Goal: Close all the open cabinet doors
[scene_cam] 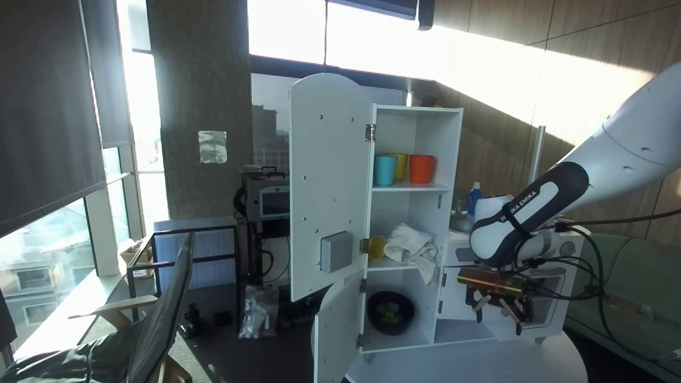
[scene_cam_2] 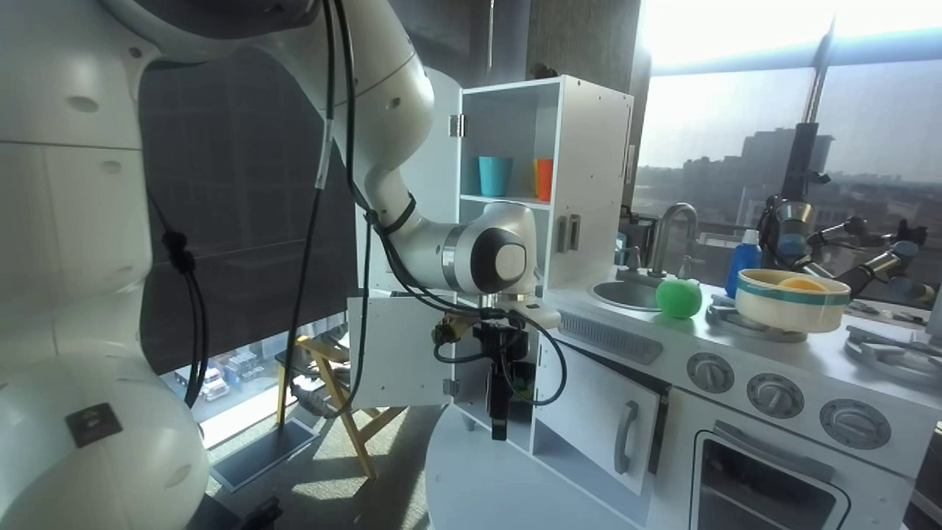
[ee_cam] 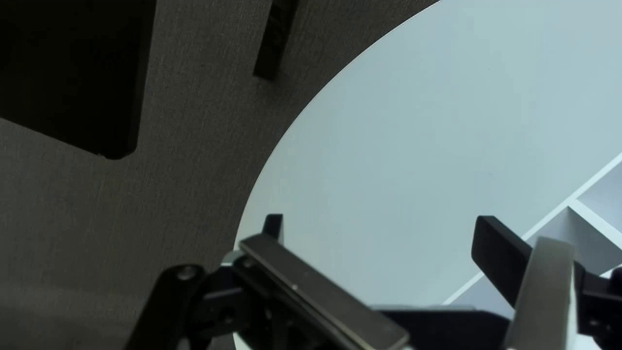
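Note:
The white cabinet [scene_cam: 439,133] has a tall upper door [scene_cam: 330,175] swung wide open. Its smaller lower door [scene_cam: 338,332] is also wide open, and shows in an exterior view [scene_cam_2: 405,353] behind the arm. The door under the sink [scene_cam_2: 600,408], with a grey handle, stands slightly ajar, with a dark gap at its handle side. My gripper [scene_cam: 498,322] points down in front of the cabinet, apart from all doors. In the wrist view my gripper [ee_cam: 379,228] is open, with nothing between its fingers, above the round white table [ee_cam: 413,136].
Cups [scene_cam: 421,169] stand on the upper shelf; a white towel [scene_cam: 409,244] hangs over the middle shelf edge. A black bowl [scene_cam: 391,314] sits in the lower compartment. A bowl [scene_cam_2: 791,302] and green ball [scene_cam_2: 678,298] are on the counter. A chair [scene_cam: 165,303] stands beyond the open doors.

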{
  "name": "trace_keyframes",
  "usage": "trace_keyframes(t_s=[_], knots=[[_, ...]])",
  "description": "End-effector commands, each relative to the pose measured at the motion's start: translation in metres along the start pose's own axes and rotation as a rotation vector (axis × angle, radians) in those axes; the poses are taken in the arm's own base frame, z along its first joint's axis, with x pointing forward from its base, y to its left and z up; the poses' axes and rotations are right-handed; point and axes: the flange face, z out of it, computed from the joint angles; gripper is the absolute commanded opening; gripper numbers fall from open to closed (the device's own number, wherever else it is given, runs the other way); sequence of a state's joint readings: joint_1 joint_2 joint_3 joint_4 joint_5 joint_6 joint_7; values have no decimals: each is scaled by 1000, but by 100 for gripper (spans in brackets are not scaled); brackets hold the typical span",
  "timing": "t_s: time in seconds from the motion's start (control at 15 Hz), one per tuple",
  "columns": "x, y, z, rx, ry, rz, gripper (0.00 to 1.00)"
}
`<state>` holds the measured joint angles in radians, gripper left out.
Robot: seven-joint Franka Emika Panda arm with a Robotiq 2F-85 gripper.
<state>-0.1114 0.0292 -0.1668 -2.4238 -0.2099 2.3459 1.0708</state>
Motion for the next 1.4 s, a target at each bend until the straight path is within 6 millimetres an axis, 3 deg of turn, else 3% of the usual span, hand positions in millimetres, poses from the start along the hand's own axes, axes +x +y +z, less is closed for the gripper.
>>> trace_keyframes(t_s=[0.0, 0.33, 0.6, 1.0, 1.33], knots=[[31, 2, -10, 6, -29, 67, 100], [91, 7, -5, 44, -29, 345, 100], [122, 10, 6, 188, -53, 509, 100], [130, 7, 35, 346, 16, 598, 100], [111, 11, 38, 377, 49, 563, 100]])
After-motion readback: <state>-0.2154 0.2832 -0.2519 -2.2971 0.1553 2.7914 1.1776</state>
